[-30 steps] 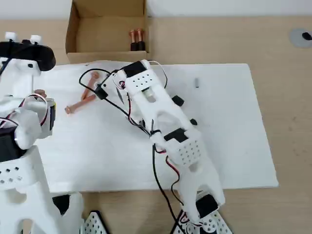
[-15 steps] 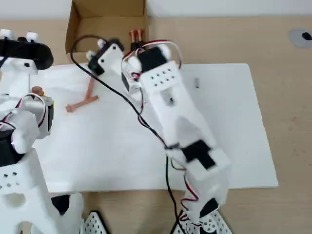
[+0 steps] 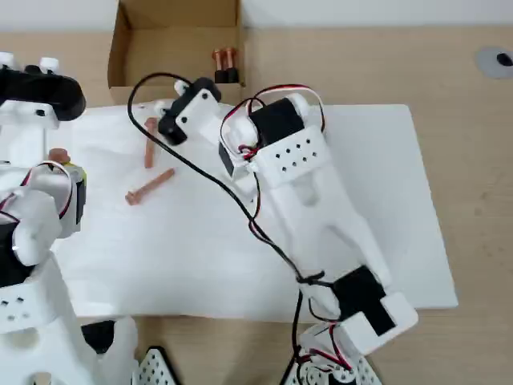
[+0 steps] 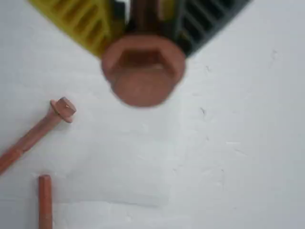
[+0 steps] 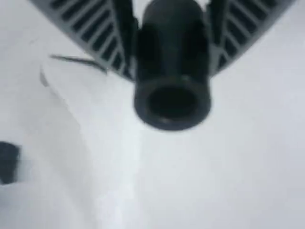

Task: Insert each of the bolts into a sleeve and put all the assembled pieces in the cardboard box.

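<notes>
- Read the left grip from the left wrist view. Your left gripper (image 4: 143,16) has its jaws closed on a copper bolt (image 4: 143,71). The hex head faces the camera, above the white mat (image 4: 238,157).
- Read that bolt's position from the high view. Its head (image 3: 58,153) sits at 9 o'clock, at the tip of the left arm.
- Read the right grip from the right wrist view. Your right gripper (image 5: 171,19) clamps a black sleeve (image 5: 171,76), and the open bore faces the camera.
- The high view places the right arm's wrist at 11 o'clock, over the far edge of the mat and just short of the cardboard box (image 3: 120,48).
- The high view also shows the assembled pieces (image 3: 224,64) standing inside the box, against its 3 o'clock wall.
- Two bolts lie loose on the mat at 10 o'clock. The straight bolt (image 3: 150,144) lies along the 12-to-6 line. The slanted bolt (image 3: 151,185) lies just beside it at its 6 o'clock, not touching.
- The left wrist view shows a headed bolt (image 4: 35,133) and a bare shaft end (image 4: 44,200). These are probably the same two, but you cannot tell which is which.
- Change over the last half second: the right wrist has drawn back from the box toward 5 o'clock.
- The slanted bolt, which was touching the straight bolt, has shifted toward 4 o'clock.
- The left gripper keeps its hold on the bolt.
</notes>
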Tool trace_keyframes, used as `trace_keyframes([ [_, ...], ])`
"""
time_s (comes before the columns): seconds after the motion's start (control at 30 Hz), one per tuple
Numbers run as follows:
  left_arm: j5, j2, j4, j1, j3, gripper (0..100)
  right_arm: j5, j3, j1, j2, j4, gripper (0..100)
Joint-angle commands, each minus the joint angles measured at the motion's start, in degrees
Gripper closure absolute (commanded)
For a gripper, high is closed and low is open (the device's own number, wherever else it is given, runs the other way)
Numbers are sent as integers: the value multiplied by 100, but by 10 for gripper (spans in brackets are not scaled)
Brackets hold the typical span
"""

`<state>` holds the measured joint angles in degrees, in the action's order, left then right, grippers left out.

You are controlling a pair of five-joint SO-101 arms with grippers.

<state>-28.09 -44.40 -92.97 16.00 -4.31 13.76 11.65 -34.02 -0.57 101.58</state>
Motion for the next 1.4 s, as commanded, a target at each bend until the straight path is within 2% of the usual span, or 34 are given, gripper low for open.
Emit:
trace_keyframes([
  [0.0, 26, -110, 0, 70, 352, 991, 18, -110, -374, 664, 88, 989],
  [0.13, 686, -119, 44, 44, 404, 991, 9, 171, -848, 1270, 62, 989],
  [0.3, 2127, -488, 255, 35, 782, 991, -62, 268, -1262, 2264, -440, 989],
  [0.4, 2910, -919, 545, 35, 765, 991, -571, 31, -1270, 2932, -1029, 989],
  [0.5, 3358, -1323, 914, 35, 642, 992, -1187, -514, -1270, 3697, -1705, 989],
  [0.63, 3604, -1727, 1600, 35, 202, 993, -1820, -1947, -1297, 4734, -2629, 989],
  [0.77, 3666, -2000, 2145, 35, -316, 993, -2391, -3793, -1754, 5719, -3868, 989],
  [0.9, 3640, -2105, 2637, 9, -721, 991, -2497, -5657, -1991, 6404, -5257, 989],
  [1.0, 3622, -2105, 2989, -484, -993, 990, -2497, -6527, -2018, 6545, -6136, 989],
  [1.13, 3613, -2105, 3130, -1538, -1345, 991, -2497, -7064, -2018, 6378, -6919, 989],
  [1.23, 3640, -2185, 3121, -2154, -1275, 992, -2488, -7213, -1991, 6158, -7244, 989],
  [1.37, 3666, -2659, 3121, -2470, -905, 993, -2488, -7213, -1982, 6062, -7297, 989],
])
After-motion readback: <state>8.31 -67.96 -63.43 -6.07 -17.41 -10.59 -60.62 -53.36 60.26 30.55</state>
